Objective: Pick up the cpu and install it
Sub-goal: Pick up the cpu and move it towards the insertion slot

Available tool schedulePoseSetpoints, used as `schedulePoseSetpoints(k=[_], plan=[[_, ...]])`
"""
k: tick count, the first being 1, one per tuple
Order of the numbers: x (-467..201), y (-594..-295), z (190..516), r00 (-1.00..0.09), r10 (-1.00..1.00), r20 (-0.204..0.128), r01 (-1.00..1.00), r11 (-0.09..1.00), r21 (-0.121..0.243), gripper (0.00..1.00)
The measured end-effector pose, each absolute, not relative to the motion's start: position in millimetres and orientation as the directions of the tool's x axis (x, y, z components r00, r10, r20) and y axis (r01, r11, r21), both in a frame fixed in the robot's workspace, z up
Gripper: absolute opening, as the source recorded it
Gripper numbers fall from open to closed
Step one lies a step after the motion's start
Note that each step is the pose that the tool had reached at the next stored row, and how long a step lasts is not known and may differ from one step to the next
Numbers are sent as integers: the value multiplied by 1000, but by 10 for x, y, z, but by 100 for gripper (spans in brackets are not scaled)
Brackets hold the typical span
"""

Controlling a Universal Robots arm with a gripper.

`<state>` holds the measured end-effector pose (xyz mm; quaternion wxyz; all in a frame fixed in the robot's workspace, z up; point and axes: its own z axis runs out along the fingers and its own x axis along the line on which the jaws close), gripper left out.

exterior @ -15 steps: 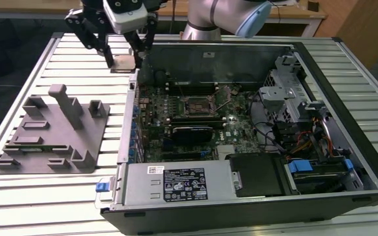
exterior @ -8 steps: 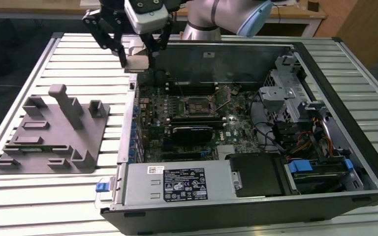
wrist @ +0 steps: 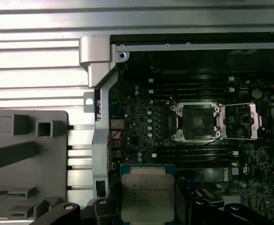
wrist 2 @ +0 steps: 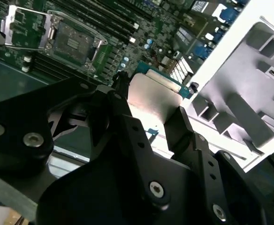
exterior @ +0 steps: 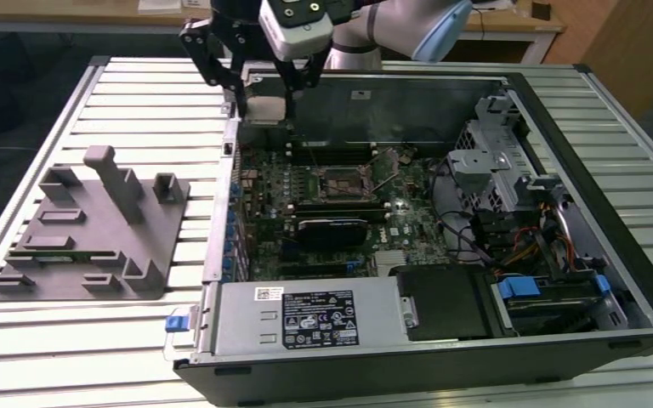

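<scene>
- Toward the table's edge on the exterior view's left you've got the grey jig. It sits just beside the case.
- Your claw hangs over the case's far corner on that same side. It's pinching the cpu, with a black finger pressed on each side.
- So the cpu is up in the air, not on the board. In the first wrist view the chip lies flat with its metal top facing the camera.
- The socket is mid-board and well apart from the chip. It's open, with the load plate flipped back beside it.
- The drive cage and a tangle of cables run along the case's side on the exterior view's right. The power supply fills the near edge.
</scene>
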<state>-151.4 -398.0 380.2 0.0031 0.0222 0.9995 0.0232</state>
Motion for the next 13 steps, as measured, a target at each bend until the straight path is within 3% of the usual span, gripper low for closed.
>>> schedulePoseSetpoints(k=[13], plan=[[-1242,-3942,3714,-999,44,-2,44,998,47,55]])
